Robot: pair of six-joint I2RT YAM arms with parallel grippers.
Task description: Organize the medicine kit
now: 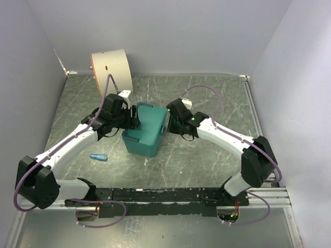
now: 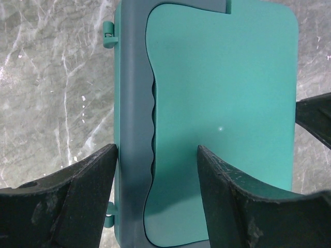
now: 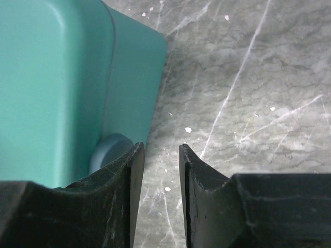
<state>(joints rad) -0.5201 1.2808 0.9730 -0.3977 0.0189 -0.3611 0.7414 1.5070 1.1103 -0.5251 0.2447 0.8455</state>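
Note:
The medicine kit [image 1: 147, 132] is a teal box with its lid down in the middle of the table. In the left wrist view its lid [image 2: 222, 93] fills the frame, with a darker grey-teal band [image 2: 133, 103] along one side. My left gripper [image 2: 155, 160] hangs open over the lid, its fingers [image 2: 85, 191] straddling that band. My right gripper [image 3: 160, 150] is beside the kit's wall [image 3: 51, 88], close to a round grey knob [image 3: 109, 147]. Its jaws stand a narrow gap apart with only the table between them.
A large cream drum [image 1: 111, 70] lies on its side at the back left. A small blue object [image 1: 98, 157] lies on the marbled table [image 1: 207, 155] left of the kit. Grey walls close in both sides and the back.

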